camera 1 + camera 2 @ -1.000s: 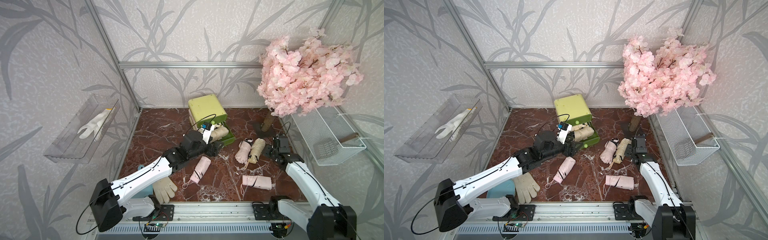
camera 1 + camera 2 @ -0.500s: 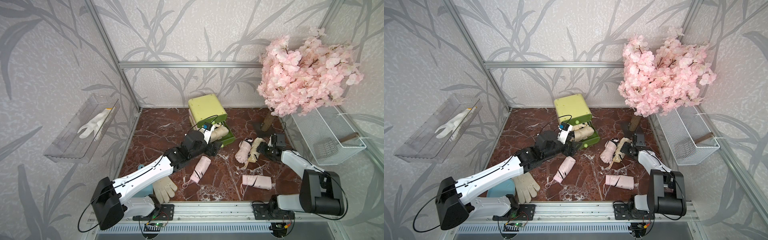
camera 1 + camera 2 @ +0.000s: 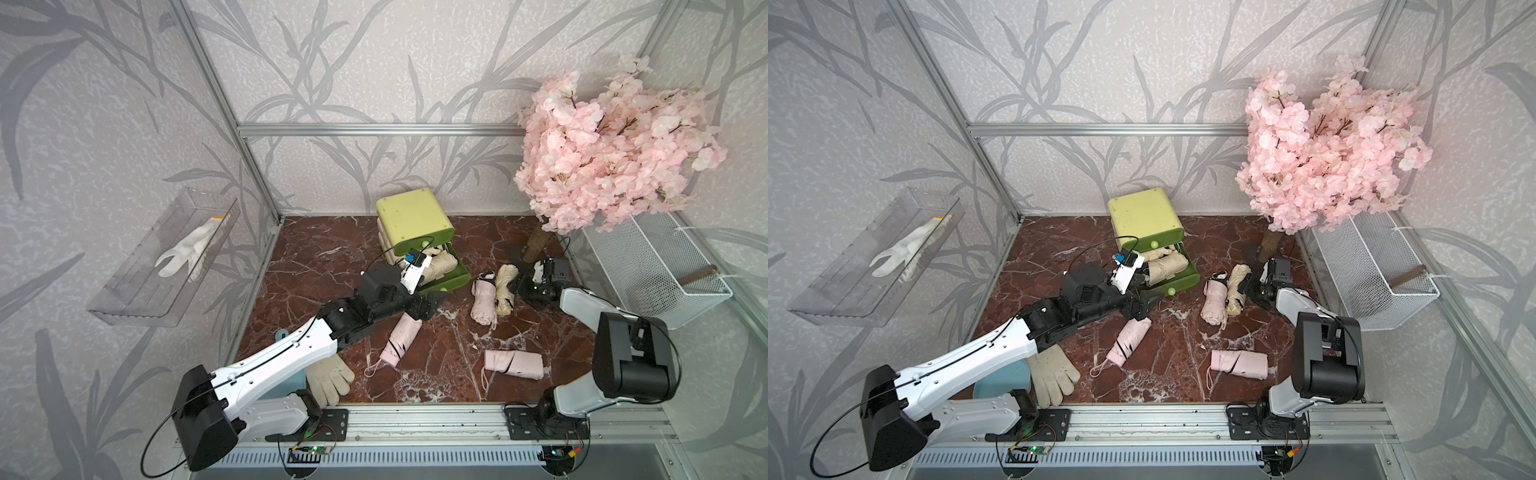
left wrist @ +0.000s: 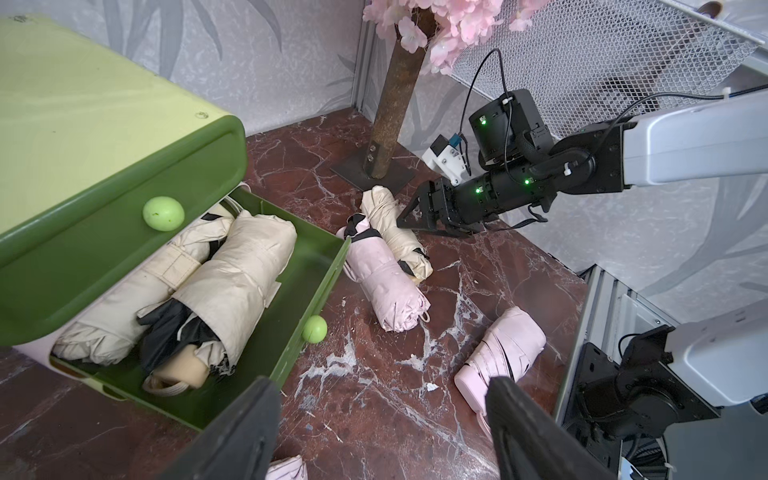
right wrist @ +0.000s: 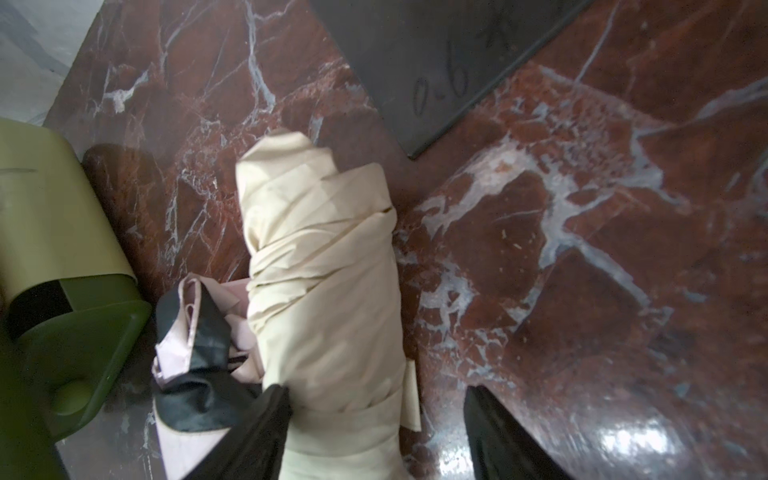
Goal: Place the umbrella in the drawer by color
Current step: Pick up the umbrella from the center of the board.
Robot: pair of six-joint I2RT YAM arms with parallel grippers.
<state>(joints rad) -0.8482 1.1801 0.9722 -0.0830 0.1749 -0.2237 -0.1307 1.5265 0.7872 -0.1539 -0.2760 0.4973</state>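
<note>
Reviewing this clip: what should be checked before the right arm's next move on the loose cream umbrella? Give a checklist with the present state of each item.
1. Right gripper open: ok, its jaws straddle the cream umbrella.
2. Grip made: not ok, the jaws are not yet closed on it.
3. Matching drawer open: ok, two cream umbrellas lie inside.
4. Neighbour clear: not ok, a pink umbrella lies against it.
5. Left gripper empty: ok, open with nothing between the fingers.
6. Room for a third umbrella: cannot tell.
</note>
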